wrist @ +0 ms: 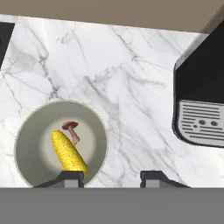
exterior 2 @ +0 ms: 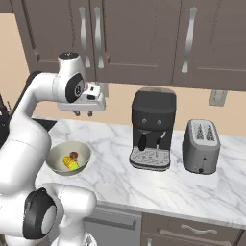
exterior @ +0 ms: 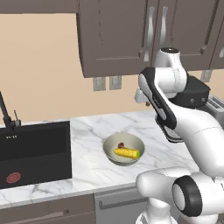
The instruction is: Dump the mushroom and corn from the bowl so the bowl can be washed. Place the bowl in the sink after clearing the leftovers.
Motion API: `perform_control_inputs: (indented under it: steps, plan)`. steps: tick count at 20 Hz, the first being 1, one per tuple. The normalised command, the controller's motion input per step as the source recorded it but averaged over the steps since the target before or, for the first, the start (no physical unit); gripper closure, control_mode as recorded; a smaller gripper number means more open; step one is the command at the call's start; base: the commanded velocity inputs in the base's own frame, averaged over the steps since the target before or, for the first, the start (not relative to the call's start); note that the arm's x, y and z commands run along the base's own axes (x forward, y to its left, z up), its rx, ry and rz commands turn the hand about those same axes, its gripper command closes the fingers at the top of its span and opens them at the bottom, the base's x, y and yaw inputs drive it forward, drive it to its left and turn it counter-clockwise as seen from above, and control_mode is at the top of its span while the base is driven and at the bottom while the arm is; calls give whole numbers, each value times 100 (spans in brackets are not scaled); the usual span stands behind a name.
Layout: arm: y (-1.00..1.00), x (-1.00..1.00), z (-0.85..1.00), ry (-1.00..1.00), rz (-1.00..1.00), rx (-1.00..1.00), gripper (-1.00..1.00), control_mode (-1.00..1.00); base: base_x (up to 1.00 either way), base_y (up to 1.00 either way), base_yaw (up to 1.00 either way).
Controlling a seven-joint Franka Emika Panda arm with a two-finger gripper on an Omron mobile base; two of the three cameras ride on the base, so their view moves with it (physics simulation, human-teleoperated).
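Two leftovers lie in one bowl on the white marble desk, which runs under the dark brown wall cabinets. Set into that desk at 9 o'clock in the left base view is the large rectangular black sink, with a round red drain strainer on its floor and a black faucet at its back edge. Toward 3 o'clock in the right base view stand a black coffee machine and, just beside it, a grey two-slot toaster.

The round, shallow grey-beige bowl with a pale greenish inside sits upright on the desk, well apart from the sink and at about 3 o'clock from it. Inside it the short yellow corn cob lies flat, its green end pointing to 3 o'clock in the left base view. The tiny reddish-brown mushroom lies just beside the cob, at 11 o'clock from it.

Up above the desk hangs the pincer, clear of the bowl. In the hand view its dark fingertips stand spread with nothing between them, and the bowl lies at 8 o'clock.
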Motion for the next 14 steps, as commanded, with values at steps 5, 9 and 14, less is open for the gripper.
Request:
perform_control_inputs:
  steps: [5, 9, 14]
  plan:
    - [0, -12, -14, 1, -1, 7, -100, -100, 0, 0, 0]
    - [1, -19, -73, 11, -6, 13, -100, -100, 0, 0, 0]
    - [11, -5, -100, 16, -12, 18, -100, -100, 0, 0, 0]
